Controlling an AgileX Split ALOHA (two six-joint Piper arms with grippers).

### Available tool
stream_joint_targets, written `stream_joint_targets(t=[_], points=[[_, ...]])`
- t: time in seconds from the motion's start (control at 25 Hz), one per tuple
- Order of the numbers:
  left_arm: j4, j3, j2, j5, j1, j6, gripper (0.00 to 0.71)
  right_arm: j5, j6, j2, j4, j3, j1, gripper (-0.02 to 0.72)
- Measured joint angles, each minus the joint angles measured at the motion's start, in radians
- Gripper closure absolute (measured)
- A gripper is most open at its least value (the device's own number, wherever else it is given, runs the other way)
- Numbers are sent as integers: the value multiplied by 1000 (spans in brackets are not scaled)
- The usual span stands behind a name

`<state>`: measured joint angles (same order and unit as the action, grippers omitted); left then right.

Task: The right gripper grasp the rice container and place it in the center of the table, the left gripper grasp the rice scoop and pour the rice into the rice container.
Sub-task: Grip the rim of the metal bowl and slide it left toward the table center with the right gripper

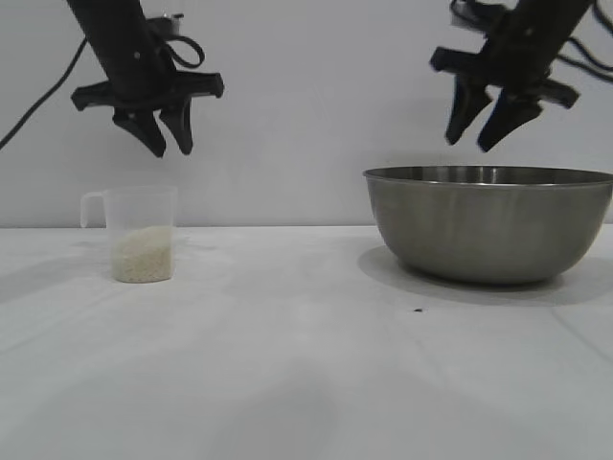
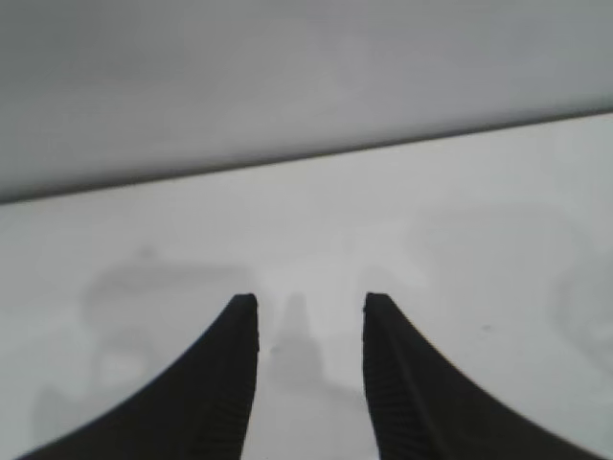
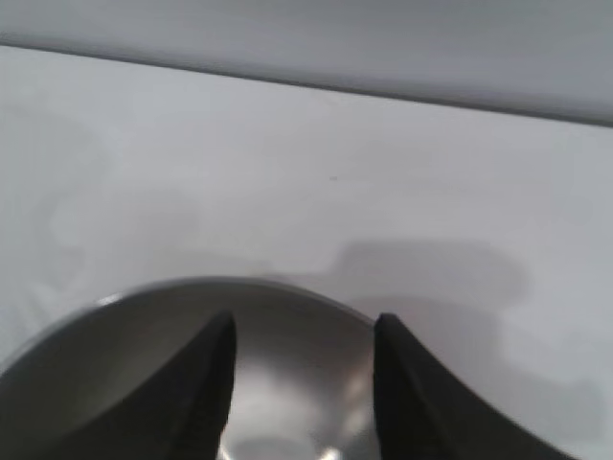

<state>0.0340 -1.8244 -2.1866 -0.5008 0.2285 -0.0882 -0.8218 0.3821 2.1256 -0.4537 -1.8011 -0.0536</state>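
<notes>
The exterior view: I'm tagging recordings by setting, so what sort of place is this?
Likely a lab test bench, not a kitchen: a bare white table against a blank wall, with only a steel bowl and a measuring cup of rice.

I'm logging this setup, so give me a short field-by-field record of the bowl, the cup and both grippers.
rice container: steel bowl, right side of table, not yet centered
rice scoop: clear plastic measuring cup, left side, upright, handle at its left
rice: white grains filling the cup's bottom
left gripper: above the cup, fingers open, empty
right gripper: above the bowl's rim, fingers open, empty
</notes>
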Motion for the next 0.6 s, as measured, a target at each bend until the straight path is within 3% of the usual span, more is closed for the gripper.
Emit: stream_joint_targets(t=[0.12,0.32,0.6], points=[[0,-2,15,0,0,0,488,-105,0,-34,27,-2,49,380],[0,-2,15,-2,0,0,488,-305,-8,-42,141,-3,72,380],[0,-2,15,-14,0,0,488,-359,-55,-17,221,-3,71,380]])
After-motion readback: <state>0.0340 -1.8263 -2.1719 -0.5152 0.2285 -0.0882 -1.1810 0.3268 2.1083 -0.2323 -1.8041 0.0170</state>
